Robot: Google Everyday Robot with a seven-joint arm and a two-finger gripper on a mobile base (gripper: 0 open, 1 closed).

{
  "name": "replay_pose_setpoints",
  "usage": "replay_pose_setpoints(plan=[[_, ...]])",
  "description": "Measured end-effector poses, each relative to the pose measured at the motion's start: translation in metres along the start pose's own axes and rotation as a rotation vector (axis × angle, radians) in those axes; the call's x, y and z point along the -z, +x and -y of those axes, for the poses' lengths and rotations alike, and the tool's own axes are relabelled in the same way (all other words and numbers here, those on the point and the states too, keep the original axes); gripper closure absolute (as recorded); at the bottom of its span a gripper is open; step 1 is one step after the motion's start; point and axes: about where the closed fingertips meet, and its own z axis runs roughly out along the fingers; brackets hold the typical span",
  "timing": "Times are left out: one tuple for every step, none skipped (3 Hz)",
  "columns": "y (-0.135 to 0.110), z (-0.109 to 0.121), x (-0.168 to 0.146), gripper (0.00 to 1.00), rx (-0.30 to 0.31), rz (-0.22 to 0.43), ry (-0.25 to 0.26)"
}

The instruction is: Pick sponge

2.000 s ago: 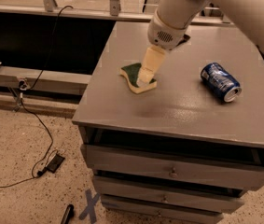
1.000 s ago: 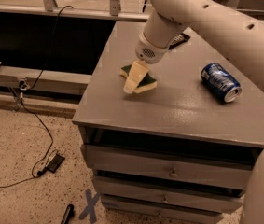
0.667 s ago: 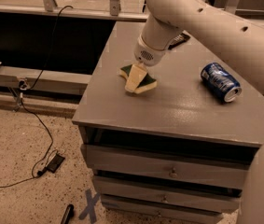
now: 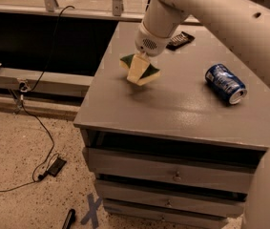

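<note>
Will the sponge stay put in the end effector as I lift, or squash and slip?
The end effector pinches the sponge above the left half of the table. It hangs tilted without sagging, so it is probably light and springy. The foam likely squashes under the pinch, which should help grip; the rough green top seems unlikely to slip.
</note>
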Motion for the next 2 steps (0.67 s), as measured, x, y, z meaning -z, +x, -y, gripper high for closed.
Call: replay_pose_setpoints(plan=[[-0.0185,-0.001,0.0589,1.0,0.071,0.001,0.017],[-0.0185,-0.001,0.0589,1.0,0.071,0.001,0.017]])
